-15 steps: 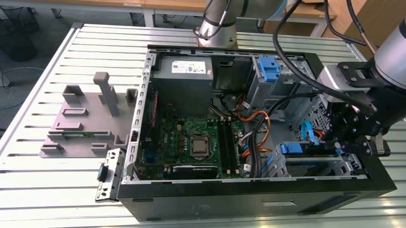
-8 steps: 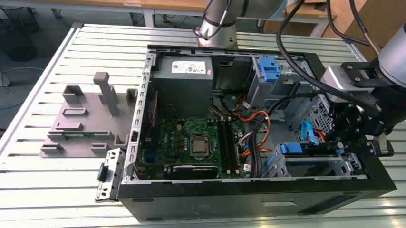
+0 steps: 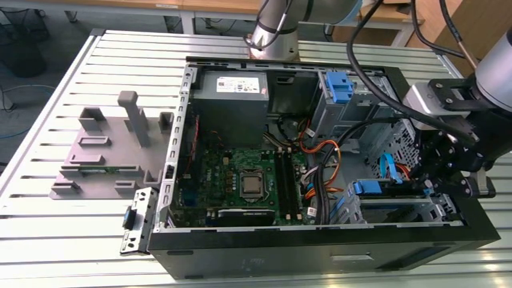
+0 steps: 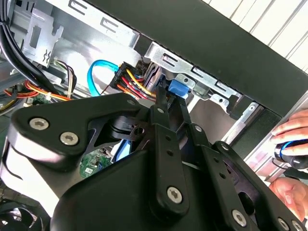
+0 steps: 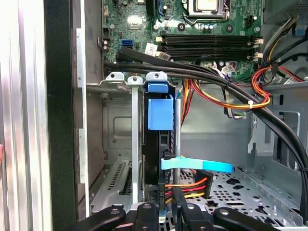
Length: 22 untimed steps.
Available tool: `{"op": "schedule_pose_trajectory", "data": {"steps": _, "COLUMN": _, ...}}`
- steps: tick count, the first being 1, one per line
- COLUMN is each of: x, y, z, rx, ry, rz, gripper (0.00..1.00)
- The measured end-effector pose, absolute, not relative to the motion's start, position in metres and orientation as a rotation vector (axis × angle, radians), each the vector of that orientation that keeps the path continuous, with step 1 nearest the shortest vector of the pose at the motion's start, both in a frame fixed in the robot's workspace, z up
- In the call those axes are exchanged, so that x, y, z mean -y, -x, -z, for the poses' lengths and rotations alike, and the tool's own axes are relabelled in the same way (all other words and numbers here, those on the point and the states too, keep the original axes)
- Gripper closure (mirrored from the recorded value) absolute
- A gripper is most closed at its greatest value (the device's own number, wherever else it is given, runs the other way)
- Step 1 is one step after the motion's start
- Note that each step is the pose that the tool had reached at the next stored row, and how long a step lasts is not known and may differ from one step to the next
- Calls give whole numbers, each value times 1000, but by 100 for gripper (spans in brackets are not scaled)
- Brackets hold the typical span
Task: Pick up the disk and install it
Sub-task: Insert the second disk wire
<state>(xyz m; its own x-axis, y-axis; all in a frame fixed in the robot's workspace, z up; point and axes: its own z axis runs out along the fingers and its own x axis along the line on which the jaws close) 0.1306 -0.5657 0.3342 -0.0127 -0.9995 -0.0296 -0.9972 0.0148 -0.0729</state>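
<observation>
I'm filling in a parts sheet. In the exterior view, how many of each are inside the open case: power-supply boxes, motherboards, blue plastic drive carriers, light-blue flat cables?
Power-supply box: 1
Motherboard: 1
Blue plastic drive carriers: 2, the bare bracket and the one on the disk
Light-blue flat cable: 1
Total: 5

Looks like we're in some robotics lab or workshop: an opened desktop PC case (image 3: 320, 252) sits on a slotted aluminium-profile table (image 3: 48, 240), next to a grey printed fixture (image 3: 104, 150), with wooden desks (image 3: 216, 7) behind.
</observation>
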Motion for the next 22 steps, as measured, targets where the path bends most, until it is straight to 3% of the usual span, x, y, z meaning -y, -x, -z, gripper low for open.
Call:
{"op": "schedule_pose_trajectory", "data": {"steps": 13, "x": 566, "y": -130, "z": -333, "rx": -2183, "ry": 2153, "rz": 52, "gripper": 75}}
{"op": "schedule_pose_trajectory", "data": {"steps": 17, "x": 566, "y": -130, "z": -333, "rx": -2183, "ry": 2153, "rz": 53, "gripper": 84}}
{"op": "schedule_pose_trajectory", "data": {"steps": 22, "x": 566, "y": -130, "z": -334, "rx": -2183, "ry": 2153, "rz": 52, "gripper": 84}}
